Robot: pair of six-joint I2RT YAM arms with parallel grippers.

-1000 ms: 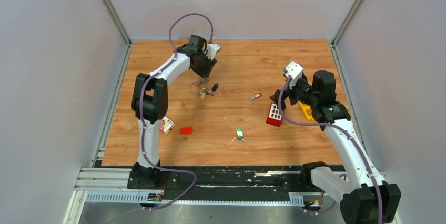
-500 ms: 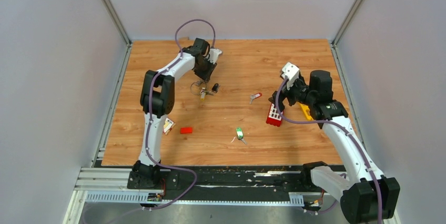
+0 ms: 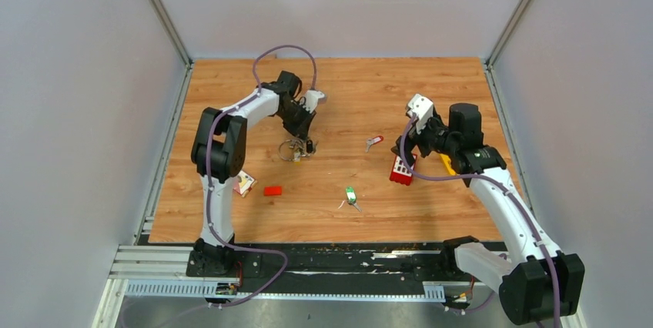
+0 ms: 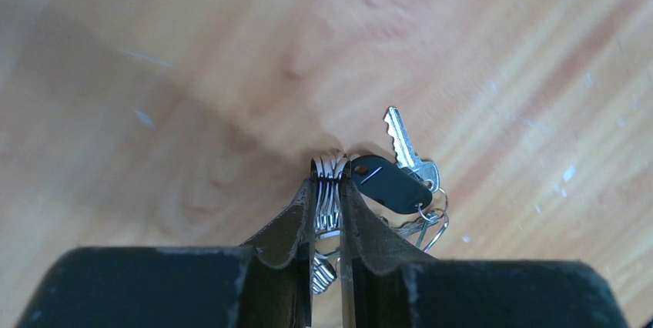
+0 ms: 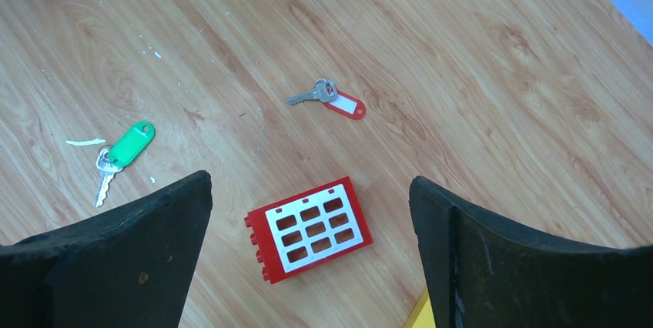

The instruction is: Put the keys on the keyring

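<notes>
- You are looking at a wooden table (image 3: 346,89) closed in by pale walls.
- Your left gripper (image 4: 329,189) is low over the far left part of the table. Its 2 fingers are pinched narrow on the keyring (image 4: 328,168), whose wire coils stand on edge between them.
- A black-headed key (image 4: 390,184) and a plain silver key (image 4: 403,143) lie against the ring. You cannot tell whether they are threaded on.
- Your right gripper (image 5: 309,182) hangs spread wide and holds nothing, above a red grid block (image 5: 312,228).
- 2 loose keys lie on bare wood. The red-tagged key (image 5: 327,98) is beyond that block, and the green-tagged key (image 5: 123,151) is well apart from it.
- A small red block (image 3: 272,190) lies near the left arm, and a yellow piece (image 3: 447,162) is just beside the grid block.
</notes>
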